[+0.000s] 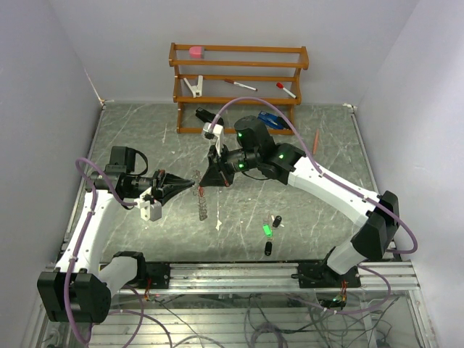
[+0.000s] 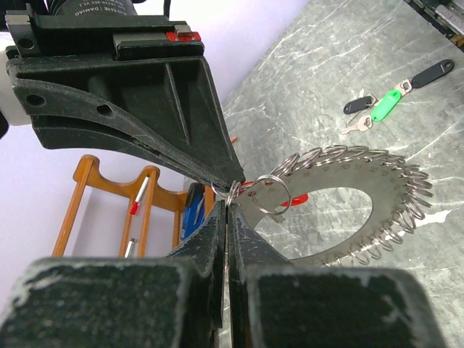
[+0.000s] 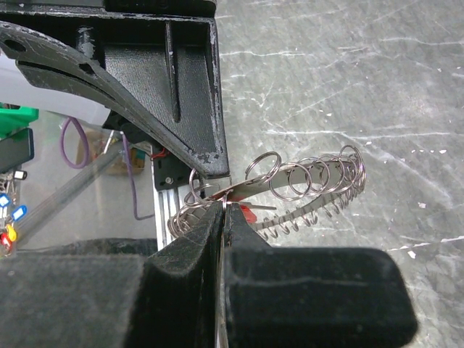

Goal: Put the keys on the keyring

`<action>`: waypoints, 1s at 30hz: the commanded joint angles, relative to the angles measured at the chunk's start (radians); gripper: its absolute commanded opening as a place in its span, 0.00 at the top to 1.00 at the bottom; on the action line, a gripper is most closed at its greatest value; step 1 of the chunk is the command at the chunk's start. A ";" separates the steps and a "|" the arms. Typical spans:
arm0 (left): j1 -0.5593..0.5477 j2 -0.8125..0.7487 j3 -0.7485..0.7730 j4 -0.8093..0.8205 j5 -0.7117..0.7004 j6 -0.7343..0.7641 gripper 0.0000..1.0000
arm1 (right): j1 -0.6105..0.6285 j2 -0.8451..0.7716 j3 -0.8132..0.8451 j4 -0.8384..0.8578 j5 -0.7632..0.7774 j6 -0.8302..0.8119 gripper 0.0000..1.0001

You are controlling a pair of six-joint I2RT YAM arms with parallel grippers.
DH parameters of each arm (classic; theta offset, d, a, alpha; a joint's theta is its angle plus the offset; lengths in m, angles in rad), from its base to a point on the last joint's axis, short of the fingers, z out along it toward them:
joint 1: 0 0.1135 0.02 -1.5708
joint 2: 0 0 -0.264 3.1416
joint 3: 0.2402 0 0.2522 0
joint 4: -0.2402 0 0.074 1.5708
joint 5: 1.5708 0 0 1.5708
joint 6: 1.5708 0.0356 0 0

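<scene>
The keyring [image 1: 204,205], a flat silvery ring rimmed with small wire loops, hangs above the table between both arms. My left gripper [image 1: 193,183] is shut on a loop at its rim [image 2: 233,194]. My right gripper [image 1: 206,176] meets it from the other side, shut on a thin loop at the same stretch of rim [image 3: 229,205]. A red key [image 2: 294,197] sits right at that spot, its head partly hidden behind the ring [image 3: 250,213]. A green key [image 1: 267,230] and two black keys [image 1: 277,220] [image 1: 267,249] lie on the table near the front.
A wooden rack [image 1: 239,69] stands at the back with red-capped markers [image 1: 241,85], a clip and a pink block. A blue object [image 1: 268,119] lies in front of it, and an orange pencil [image 1: 316,142] lies at the right. White walls close in both sides.
</scene>
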 commanded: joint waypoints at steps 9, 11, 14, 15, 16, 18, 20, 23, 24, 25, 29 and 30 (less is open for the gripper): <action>-0.027 -0.005 0.033 -0.052 0.093 0.646 0.93 | -0.003 -0.012 0.001 0.033 -0.049 -0.031 1.00; -0.029 -0.004 0.031 -0.045 0.093 0.646 0.93 | -0.002 -0.013 0.002 0.027 -0.058 -0.034 1.00; -0.029 -0.002 0.037 -0.043 0.093 0.647 0.93 | -0.003 -0.019 -0.004 0.031 -0.060 -0.031 1.00; -0.029 -0.002 0.038 -0.040 0.093 0.645 0.93 | -0.003 -0.022 -0.008 0.032 -0.059 -0.031 1.00; -0.029 -0.002 0.038 -0.037 0.093 0.646 0.93 | -0.003 -0.022 -0.012 0.032 -0.060 -0.031 1.00; -0.028 -0.002 0.038 -0.032 0.092 0.647 0.93 | -0.002 -0.026 -0.020 0.027 -0.063 -0.032 1.00; -0.028 -0.003 0.041 -0.029 0.093 0.647 0.93 | -0.002 -0.033 -0.033 0.026 -0.063 -0.032 1.00; -0.028 -0.002 0.045 -0.032 0.092 0.646 0.93 | -0.002 -0.047 -0.052 0.020 -0.051 -0.039 1.00; -0.028 -0.002 0.045 -0.031 0.092 0.646 0.93 | -0.003 -0.050 -0.053 0.016 -0.045 -0.042 1.00; -0.028 -0.002 0.046 -0.033 0.092 0.646 0.93 | -0.002 -0.053 -0.055 0.014 -0.042 -0.044 1.00; -0.028 -0.004 0.051 -0.043 0.093 0.647 0.93 | -0.004 -0.057 -0.052 0.017 -0.035 -0.046 1.00; -0.029 -0.004 0.053 -0.046 0.093 0.647 0.93 | -0.003 -0.055 -0.049 0.016 -0.035 -0.046 1.00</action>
